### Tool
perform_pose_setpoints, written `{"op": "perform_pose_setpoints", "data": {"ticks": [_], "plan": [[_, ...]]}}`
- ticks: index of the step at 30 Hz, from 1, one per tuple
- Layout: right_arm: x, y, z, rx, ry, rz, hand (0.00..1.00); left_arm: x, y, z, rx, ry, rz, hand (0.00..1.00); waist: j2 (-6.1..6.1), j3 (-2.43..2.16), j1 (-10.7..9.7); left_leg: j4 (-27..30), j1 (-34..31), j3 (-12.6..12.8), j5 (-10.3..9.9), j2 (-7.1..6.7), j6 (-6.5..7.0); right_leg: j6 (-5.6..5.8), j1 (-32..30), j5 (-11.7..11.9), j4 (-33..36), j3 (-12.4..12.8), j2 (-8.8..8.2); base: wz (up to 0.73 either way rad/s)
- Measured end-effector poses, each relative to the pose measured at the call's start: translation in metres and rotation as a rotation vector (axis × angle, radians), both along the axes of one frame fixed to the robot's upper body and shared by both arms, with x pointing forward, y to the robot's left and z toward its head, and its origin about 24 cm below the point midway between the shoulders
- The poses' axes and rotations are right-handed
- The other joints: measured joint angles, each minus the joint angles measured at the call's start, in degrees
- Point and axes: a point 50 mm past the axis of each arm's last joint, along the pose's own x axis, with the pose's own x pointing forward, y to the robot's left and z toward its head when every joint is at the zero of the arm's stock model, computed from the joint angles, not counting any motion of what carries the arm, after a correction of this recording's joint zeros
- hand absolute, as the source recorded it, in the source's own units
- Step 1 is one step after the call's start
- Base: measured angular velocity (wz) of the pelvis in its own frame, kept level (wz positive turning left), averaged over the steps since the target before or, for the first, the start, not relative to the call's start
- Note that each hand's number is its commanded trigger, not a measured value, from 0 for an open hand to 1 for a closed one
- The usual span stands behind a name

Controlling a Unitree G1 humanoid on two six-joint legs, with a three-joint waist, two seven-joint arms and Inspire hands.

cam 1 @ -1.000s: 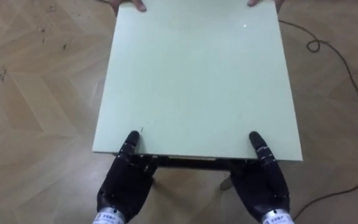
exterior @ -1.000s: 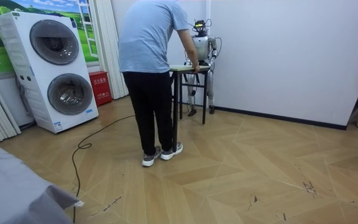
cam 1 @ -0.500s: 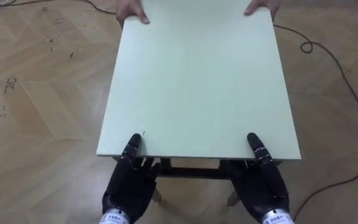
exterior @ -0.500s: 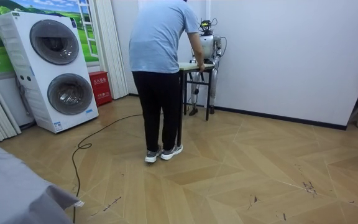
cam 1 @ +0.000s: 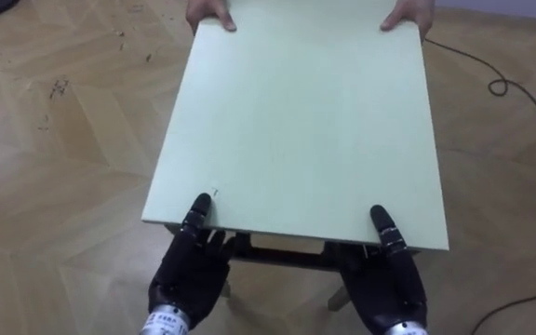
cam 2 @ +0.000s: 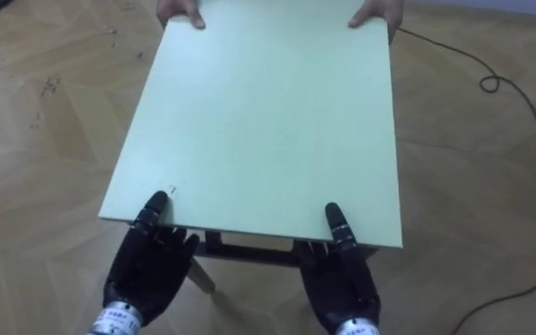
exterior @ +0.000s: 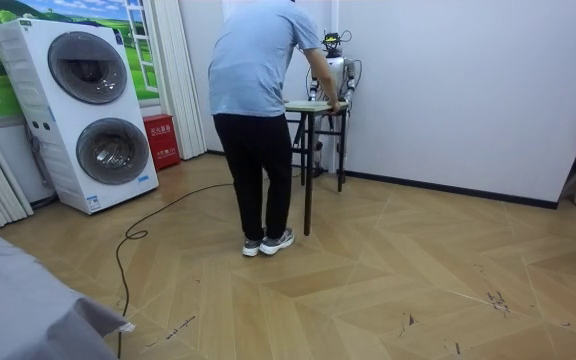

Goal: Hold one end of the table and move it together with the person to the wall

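Two robot hands grip the near edge of the table (cam 1: pixel 296 130) and two hands of a person hold its far edge, so the pick-up stage is judged complete. The carry and the set-down remain, and no destination can be identified. The left hand (cam 1: pixel 192 265) sits at the near left corner with its thumb laid on the pale top and its fingers running beneath the edge, clamping the top between them. The table lies directly ahead of both hands, above the wooden floor (cam 1: pixel 54 186). The right hand (cam 1: pixel 391 274) holds the near right corner with the same clamp. The person's hands rest on the far left corner (cam 1: pixel 210 13) and the far right corner (cam 1: pixel 408 15). In the room view the person (exterior: pixel 258 100) leans over one end of the table, with the robot at the other end near the white wall (exterior: pixel 468 90). Whether the legs are off the floor cannot be told.
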Motion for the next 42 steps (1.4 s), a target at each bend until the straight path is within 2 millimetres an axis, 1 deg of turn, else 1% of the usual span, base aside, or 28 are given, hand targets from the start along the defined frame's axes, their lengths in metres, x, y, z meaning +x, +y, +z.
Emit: {"op": "perform_pose_setpoints", "data": {"ticks": [2,3,5,8,13,15,17,19,22,27,30,31,32,34,35,36,37,38,39,40,41,42], "plan": [[0.000,0.003,0.000,0.001,0.000,0.009,1.00,-0.003,0.002,0.000,0.004,-0.008,0.014,1.00,-0.42,-0.04,-0.1,0.3,-0.6,-0.6,0.0,0.07,-0.06,-0.16,0.7,0.1,-1.7,-0.7,0.30,0.14],[0.000,0.003,0.000,0.000,-0.001,0.011,1.00,-0.003,0.002,0.000,0.005,-0.011,0.016,1.00,-0.42,-0.04,-0.1,0.4,-0.8,-0.9,0.0,0.08,-0.07,-0.18,0.9,0.2,-2.0,-1.1,0.35,0.22],[0.000,0.003,-0.001,0.011,0.004,0.009,1.00,-0.006,0.002,0.001,0.004,-0.033,0.009,1.00,-0.27,-0.02,-0.2,0.6,-0.9,-2.4,0.1,-0.03,-0.23,-0.20,2.3,0.2,-3.2,-2.7,0.48,0.34],[0.002,0.005,0.000,0.009,-0.002,0.021,1.00,-0.008,0.004,0.001,0.009,-0.038,0.023,1.00,-0.06,0.00,-0.1,0.8,-1.8,-4.1,0.3,-0.11,-0.58,-0.23,2.5,0.2,-3.9,-4.2,0.80,0.35],[0.006,0.003,0.002,-0.008,-0.017,0.031,1.00,-0.013,0.004,0.002,0.003,-0.041,0.027,1.00,0.08,0.01,-0.1,0.1,-2.7,-6.4,1.3,-0.85,-0.70,-0.24,2.5,0.2,-4.1,-4.3,0.81,0.26],[0.006,0.003,0.002,-0.012,-0.017,0.035,1.00,-0.016,0.004,0.001,-0.003,-0.038,0.030,1.00,0.13,0.03,-0.1,-0.3,-2.8,-6.7,1.7,-1.02,-0.71,-0.32,2.8,0.3,-4.5,-4.4,0.82,0.21],[0.005,0.003,0.002,-0.015,-0.015,0.040,1.00,-0.021,0.005,0.002,-0.009,-0.041,0.032,1.00,0.50,0.13,-0.2,-0.3,-3.0,-8.1,2.0,-1.44,-0.85,-0.43,4.1,0.3,-6.1,-5.8,0.94,0.28],[0.005,0.003,0.002,-0.021,-0.015,0.046,1.00,-0.022,0.006,0.001,-0.009,-0.033,0.033,1.00,0.85,0.06,-0.2,-0.6,-3.3,-9.0,2.5,-1.76,-0.92,-0.47,4.5,0.3,-6.9,-6.1,1.05,0.30],[0.008,0.004,0.003,-0.035,-0.020,0.067,1.00,-0.026,0.008,-0.002,-0.023,-0.027,0.042,1.00,1.41,0.10,-0.4,-0.6,-3.5,-9.9,2.8,-1.77,-1.11,-0.82,5.1,0.6,-7.6,-7.0,1.39,0.16],[0.007,0.003,0.002,-0.053,-0.021,0.076,1.00,-0.032,0.011,-0.005,-0.034,-0.014,0.047,1.00,1.64,0.08,-0.4,-0.6,-3.4,-11.6,2.9,-2.12,-1.20,-0.88,6.4,0.6,-8.9,-7.0,1.83,0.17],[0.007,0.003,0.001,-0.055,-0.015,0.077,1.00,-0.034,0.008,-0.006,-0.047,-0.004,0.042,1.00,1.93,0.13,-0.2,-0.6,-3.3,-13.6,3.0,-2.12,-1.50,-0.91,6.8,0.6,-8.4,-7.5,2.30,0.27],[0.007,0.002,0.001,-0.059,-0.015,0.077,1.00,-0.035,0.007,-0.007,-0.051,0.001,0.040,1.00,2.42,0.33,-0.5,-0.6,-3.4,-15.0,3.2,-2.15,-1.82,-0.96,6.8,0.6,-7.0,-8.7,2.43,0.53],[0.006,0.001,0.001,-0.064,-0.014,0.078,1.00,-0.035,0.006,-0.008,-0.055,0.004,0.038,1.00,2.76,0.48,-0.8,-0.6,-3.5,-16.2,3.4,-2.19,-2.11,-1.27,6.6,0.4,-5.5,-9.5,2.50,0.60],[0.006,-0.002,0.001,-0.073,-0.012,0.078,1.00,-0.035,0.004,-0.008,-0.062,0.009,0.031,1.00,2.92,0.45,-0.8,-0.6,-3.5,-16.5,3.6,-2.09,-2.28,-2.08,6.3,0.1,-3.2,-9.6,2.63,0.52],[0.007,-0.005,0.001,-0.076,-0.013,0.070,1.00,-0.036,0.001,-0.009,-0.068,0.016,0.025,1.00,3.46,0.52,-0.6,-0.8,-3.3,-18.8,4.1,-1.72,-2.59,-3.56,3.9,-0.3,1.7,-9.0,2.66,0.45],[0.007,-0.005,0.001,-0.076,-0.013,0.067,1.00,-0.036,0.001,-0.009,-0.071,0.016,0.024,1.00,3.76,0.48,-0.7,-0.9,-3.4,-20.8,4.2,-1.12,-2.70,-5.18,2.7,-1.2,2.4,-7.2,3.67,0.38],[0.009,-0.003,0.003,-0.084,-0.025,0.076,1.00,-0.035,0.002,-0.008,-0.074,0.011,0.035,1.00,3.45,0.37,-0.5,-1.6,-3.9,-23.2,4.6,-1.06,-3.52,-7.25,-0.3,-1.0,-3.0,-2.5,6.30,0.67],[0.011,-0.006,0.004,-0.099,-0.033,0.072,1.00,-0.034,0.001,-0.009,-0.091,0.015,0.040,1.00,4.14,-0.02,-1.9,-2.4,-4.9,-23.1,5.2,-1.41,-4.49,-7.75,-2.0,1.8,-4.1,-2.5,6.67,0.80],[0.011,-0.007,0.005,-0.101,-0.035,0.068,1.00,-0.034,0.000,-0.009,-0.093,0.020,0.036,1.00,4.19,-0.18,-2.4,-2.9,-5.1,-20.0,5.7,-1.06,-4.22,-7.87,-1.6,1.8,-3.9,-4.5,6.28,0.97],[0.012,-0.007,0.005,-0.103,-0.037,0.071,1.00,-0.034,-0.001,-0.009,-0.097,0.024,0.029,1.00,4.23,-0.16,-3.2,-1.7,-4.4,-11.9,5.4,0.26,-3.30,-8.24,-0.7,1.9,-4.3,-9.1,5.59,0.68],[0.011,-0.007,0.005,-0.101,-0.035,0.068,1.00,-0.035,-0.001,-0.009,-0.105,0.029,0.027,1.00,4.25,-0.14,-3.4,0.2,-2.9,-5.8,4.0,1.50,-1.54,-8.67,0.9,2.2,-5.3,-12.5,5.42,0.59],[0.011,-0.007,0.005,-0.101,-0.035,0.068,1.00,-0.036,-0.001,-0.009,-0.105,0.029,0.026,1.00,4.34,-0.09,-3.8,0.6,-2.1,-3.3,3.4,1.87,-1.36,-8.82,1.8,2.3,-6.2,-14.2,5.46,0.67]]}}
